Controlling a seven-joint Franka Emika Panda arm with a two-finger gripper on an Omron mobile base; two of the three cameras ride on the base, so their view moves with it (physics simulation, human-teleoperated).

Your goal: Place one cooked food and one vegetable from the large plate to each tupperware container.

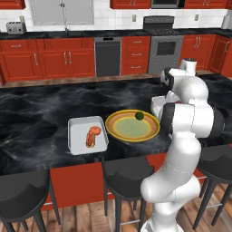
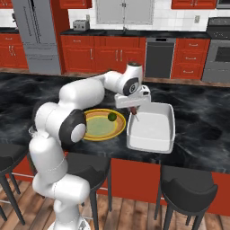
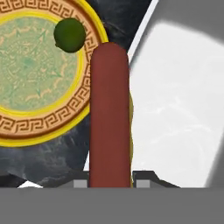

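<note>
The large round yellow-rimmed plate [image 3: 26,127] keeps one green vegetable ball [image 3: 69,34] at its one o'clock; the claw [image 2: 134,111] grips a long reddish-brown sausage [image 3: 109,113], hanging over the larger white tray [image 2: 152,128] for release.

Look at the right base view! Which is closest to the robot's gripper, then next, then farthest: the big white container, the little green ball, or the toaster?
1. The larger tupperware container: right under the gripper, which holds a sausage over its near-left edge.
2. The green ball: just left of the gripper, on the large plate.
3. The toaster: far back on the rear counter.
</note>
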